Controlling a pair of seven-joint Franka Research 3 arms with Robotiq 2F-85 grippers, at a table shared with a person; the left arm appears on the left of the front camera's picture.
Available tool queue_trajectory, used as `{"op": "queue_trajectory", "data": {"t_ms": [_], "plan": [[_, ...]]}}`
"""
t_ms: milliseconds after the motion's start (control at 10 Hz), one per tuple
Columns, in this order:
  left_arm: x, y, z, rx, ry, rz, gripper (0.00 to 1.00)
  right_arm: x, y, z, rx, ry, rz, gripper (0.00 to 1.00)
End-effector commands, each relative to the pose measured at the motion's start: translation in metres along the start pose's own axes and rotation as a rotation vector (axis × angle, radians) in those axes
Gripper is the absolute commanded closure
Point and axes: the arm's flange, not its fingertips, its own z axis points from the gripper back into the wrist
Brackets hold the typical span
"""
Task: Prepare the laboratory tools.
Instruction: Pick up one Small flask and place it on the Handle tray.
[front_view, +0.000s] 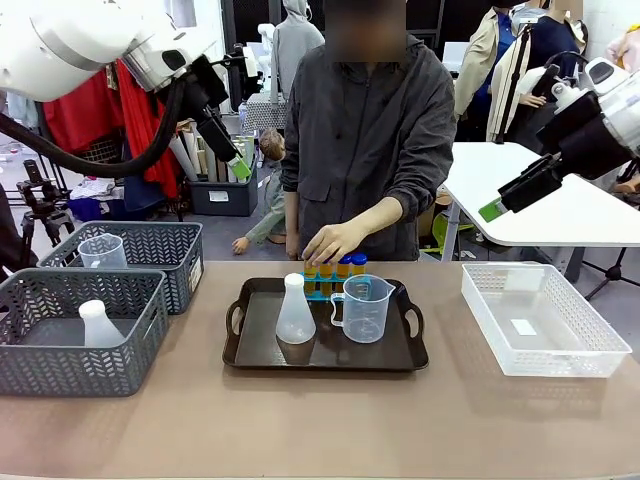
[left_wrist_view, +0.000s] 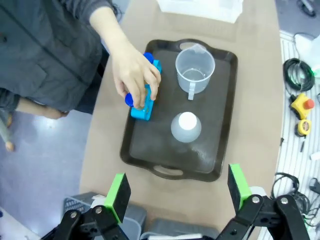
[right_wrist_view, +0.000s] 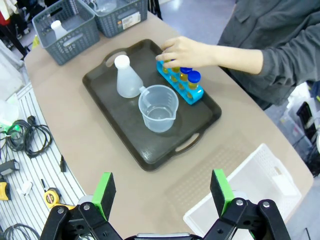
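A dark tray (front_view: 260, 352) in the middle of the table carries a translucent white conical flask (front_view: 295, 312), a clear handled beaker (front_view: 365, 308) and a small blue rack (front_view: 322, 291) with blue-capped tubes of yellow liquid (front_view: 350, 264). The person's hand (front_view: 330, 242) rests on the tubes at the tray's far edge. My left gripper (front_view: 240, 165) hangs open high over the left. My right gripper (front_view: 495, 208) is open high at the right. From the left wrist I see the open left gripper (left_wrist_view: 178, 192), flask (left_wrist_view: 186, 126), beaker (left_wrist_view: 195, 70) and rack (left_wrist_view: 145, 107). The right wrist view has the open right gripper (right_wrist_view: 162, 192), beaker (right_wrist_view: 159, 107), flask (right_wrist_view: 126, 77) and tubes (right_wrist_view: 192, 79).
Two grey mesh baskets (front_view: 150, 310) stand at the left, one holding another beaker (front_view: 103, 250), the other another flask (front_view: 98, 325). A clear rectangular bin (front_view: 540, 320) sits at the right. Bare tabletop runs along the near edge.
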Motion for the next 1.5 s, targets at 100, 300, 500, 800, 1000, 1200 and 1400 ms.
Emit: {"op": "queue_trajectory", "data": {"t_ms": [100, 300, 500, 800, 1000, 1200, 1400], "plan": [[-0.02, 0.018, -0.004, -0.065, -0.053, -0.023, 0.0, 0.001, -0.001, 0.0, 0.019, -0.018, -0.006, 0.0], [-0.032, 0.028, -0.004, -0.103, -0.067, -0.04, 0.0, 0.001, -0.001, 0.0, 0.019, -0.018, -0.006, 0.0], [-0.041, 0.028, -0.005, -0.076, -0.045, -0.078, 0.0, 0.001, -0.001, 0.0, 0.019, -0.018, -0.006, 0.0], [-0.049, 0.021, -0.006, -0.042, -0.055, -0.104, 0.0, 0.001, -0.001, 0.0, 0.019, -0.018, -0.006, 0.0], [-0.054, 0.011, -0.005, -0.023, -0.056, -0.093, 0.0, 0.001, -0.001, 0.0, 0.019, -0.018, -0.006, 0.0], [-0.055, 0.004, -0.005, 0.009, -0.054, -0.087, 0.0, 0.001, -0.001, 0.0, 0.019, -0.018, -0.006, 0.0], [-0.054, 0.005, -0.004, 0.021, -0.061, -0.068, 0.0, 0.001, -0.001, 0.0, 0.019, -0.018, -0.006, 0.0]]}}
